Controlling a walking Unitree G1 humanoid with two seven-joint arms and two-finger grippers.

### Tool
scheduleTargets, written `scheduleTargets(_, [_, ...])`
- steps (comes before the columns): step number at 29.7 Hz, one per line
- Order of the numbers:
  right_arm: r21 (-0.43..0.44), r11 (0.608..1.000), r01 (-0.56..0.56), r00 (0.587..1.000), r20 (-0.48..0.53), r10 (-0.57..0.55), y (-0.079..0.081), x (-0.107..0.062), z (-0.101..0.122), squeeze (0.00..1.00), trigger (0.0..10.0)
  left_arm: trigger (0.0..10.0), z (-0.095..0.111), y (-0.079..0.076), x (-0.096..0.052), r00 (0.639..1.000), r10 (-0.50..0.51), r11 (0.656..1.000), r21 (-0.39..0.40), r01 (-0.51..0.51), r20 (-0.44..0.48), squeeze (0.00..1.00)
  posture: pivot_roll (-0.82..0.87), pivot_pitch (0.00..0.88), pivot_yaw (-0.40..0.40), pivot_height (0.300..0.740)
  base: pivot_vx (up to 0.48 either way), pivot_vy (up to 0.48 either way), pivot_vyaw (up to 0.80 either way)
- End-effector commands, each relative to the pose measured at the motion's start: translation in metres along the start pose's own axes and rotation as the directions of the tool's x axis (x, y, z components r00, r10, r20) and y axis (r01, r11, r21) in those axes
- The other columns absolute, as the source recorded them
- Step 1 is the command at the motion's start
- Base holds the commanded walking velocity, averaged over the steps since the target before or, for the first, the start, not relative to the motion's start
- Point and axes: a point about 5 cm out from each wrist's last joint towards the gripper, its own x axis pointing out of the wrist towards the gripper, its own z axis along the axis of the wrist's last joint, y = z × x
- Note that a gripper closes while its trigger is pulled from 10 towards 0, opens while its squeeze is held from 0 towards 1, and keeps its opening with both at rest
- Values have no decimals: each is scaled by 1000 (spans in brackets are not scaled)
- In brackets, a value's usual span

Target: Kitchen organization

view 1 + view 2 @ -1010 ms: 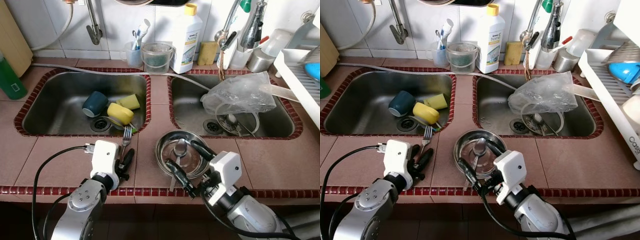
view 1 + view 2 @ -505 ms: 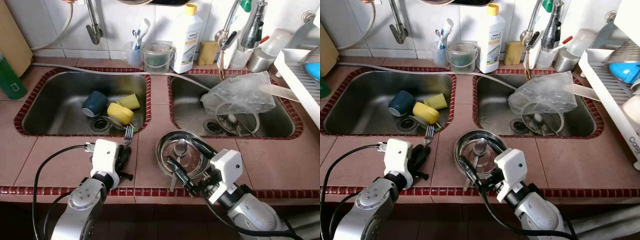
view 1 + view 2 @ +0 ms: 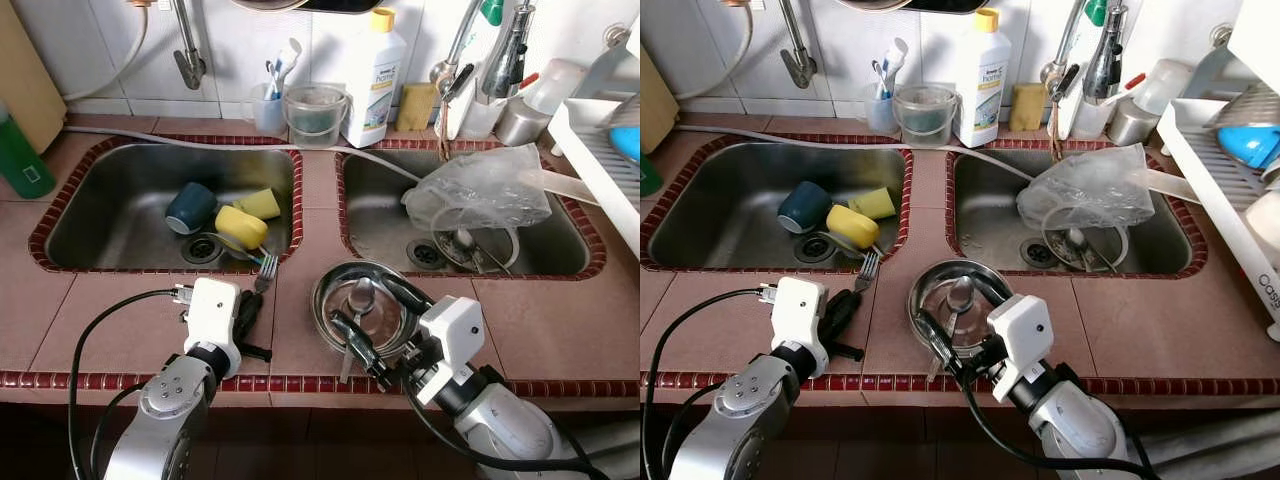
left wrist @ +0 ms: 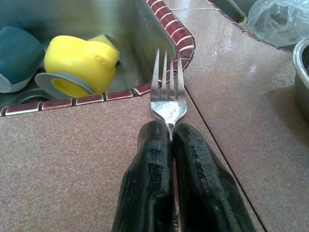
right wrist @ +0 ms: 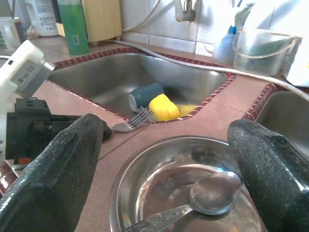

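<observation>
The left gripper [image 4: 170, 145], clenched on the fork [image 4: 167, 89], holds it low at the counter [image 3: 100, 310], left of the steel bowl [image 3: 330, 290] that the right gripper [image 3: 385, 325] straddles with fingers spread

White tiled wall [image 3: 330, 40] — terracotta counter [image 3: 560, 320]

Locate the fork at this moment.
The fork is clamped in the left gripper over the counter, tines at the left sink's front right corner, left of the steel bowl.
</observation>
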Motion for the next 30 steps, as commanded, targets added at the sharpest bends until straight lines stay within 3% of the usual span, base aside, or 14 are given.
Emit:
scheduleTargets(1, [-6, 1000, -6, 1000, 0, 6, -1, 0, 0, 0, 10000, 0, -21, 1, -1, 995, 11, 1000, -22, -13, -103, 0, -42, 91, -37, 740, 0, 0, 0])
scheduleTargets(10, [-11, 1000, -10, 1000, 11, 10, -2, 1, 1, 0, 10000, 0, -4, -3, 0, 1000, -22, 998, -63, 21, -11, 0, -40, 87, -41, 740, 0, 0, 0])
scheduleTargets(30, [-11, 1000, -6, 999, 37, 7, -4, 8, 2, 0, 10000, 0, 50, -6, 2, 986, -46, 998, -27, 51, 160, 0, -28, 91, -44, 740, 0, 0, 0])
